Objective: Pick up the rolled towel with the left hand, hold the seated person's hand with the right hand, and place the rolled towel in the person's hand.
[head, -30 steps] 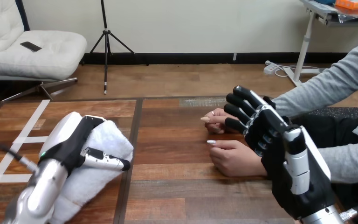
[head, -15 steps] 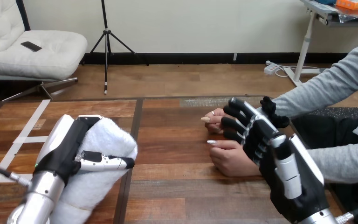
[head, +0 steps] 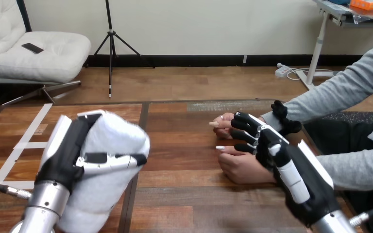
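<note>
Towel (head: 117, 140) lifts, left hand (head: 70, 151) wrapped round it; right hand (head: 284, 162), fingers loose, drops over person's hand (head: 243, 169), pinch risk.

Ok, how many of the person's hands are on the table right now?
2. The far hand lies with fingertips pointing to the view's left; the near hand lies beside it, closer to the robot. The right robot hand overlaps both, so parts are hidden.

Wooden table (head: 184, 194): two tops butted, dark seam (head: 143, 116) running front to back. White tape strips (head: 26, 144) on the table's left part. Pale scuffed patch (head: 211, 106) at its far edge.
</note>
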Controlling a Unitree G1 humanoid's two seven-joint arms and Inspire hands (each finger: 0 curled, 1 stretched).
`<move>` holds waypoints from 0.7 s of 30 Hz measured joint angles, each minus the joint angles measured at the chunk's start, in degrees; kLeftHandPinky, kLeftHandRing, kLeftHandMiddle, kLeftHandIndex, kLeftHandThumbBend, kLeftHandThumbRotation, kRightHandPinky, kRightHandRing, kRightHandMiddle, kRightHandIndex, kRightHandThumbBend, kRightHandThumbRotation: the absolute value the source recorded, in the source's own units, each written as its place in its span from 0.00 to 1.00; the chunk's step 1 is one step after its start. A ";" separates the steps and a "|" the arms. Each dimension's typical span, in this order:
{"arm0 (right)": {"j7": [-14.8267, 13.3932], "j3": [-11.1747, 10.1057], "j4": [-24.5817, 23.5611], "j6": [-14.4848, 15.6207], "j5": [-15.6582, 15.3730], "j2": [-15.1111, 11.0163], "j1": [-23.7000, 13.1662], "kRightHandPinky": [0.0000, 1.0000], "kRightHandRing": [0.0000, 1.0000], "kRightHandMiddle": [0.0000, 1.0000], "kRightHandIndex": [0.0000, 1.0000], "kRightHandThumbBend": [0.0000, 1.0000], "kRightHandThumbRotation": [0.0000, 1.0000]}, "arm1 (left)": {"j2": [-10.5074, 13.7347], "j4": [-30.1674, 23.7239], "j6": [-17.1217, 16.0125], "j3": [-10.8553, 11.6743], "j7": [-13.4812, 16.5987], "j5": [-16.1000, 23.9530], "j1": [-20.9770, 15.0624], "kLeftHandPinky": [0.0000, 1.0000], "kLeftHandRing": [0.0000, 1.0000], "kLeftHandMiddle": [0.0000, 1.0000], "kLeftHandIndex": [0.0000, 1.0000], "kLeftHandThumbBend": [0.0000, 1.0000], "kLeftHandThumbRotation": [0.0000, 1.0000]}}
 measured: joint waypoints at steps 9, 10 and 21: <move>-0.98 -1.58 4.44 -3.07 -1.30 -1.87 -4.69 0.76 0.84 0.87 0.86 0.83 0.92 | -2.02 -3.17 -5.51 2.36 0.12 -2.27 0.15 0.26 0.31 0.37 0.41 0.60 0.00; -1.14 -1.67 4.83 -3.40 -1.44 -2.13 -5.22 0.76 0.84 0.87 0.86 0.84 0.90 | -2.22 -3.57 -6.10 2.70 0.14 -2.41 0.15 0.27 0.31 0.38 0.41 0.60 0.00; -1.47 -3.17 6.66 -3.88 -0.94 -3.09 -9.50 0.80 0.87 0.89 0.86 0.92 0.78 | -3.41 -6.56 -9.98 5.30 0.19 -4.23 0.11 0.27 0.32 0.38 0.41 0.60 0.00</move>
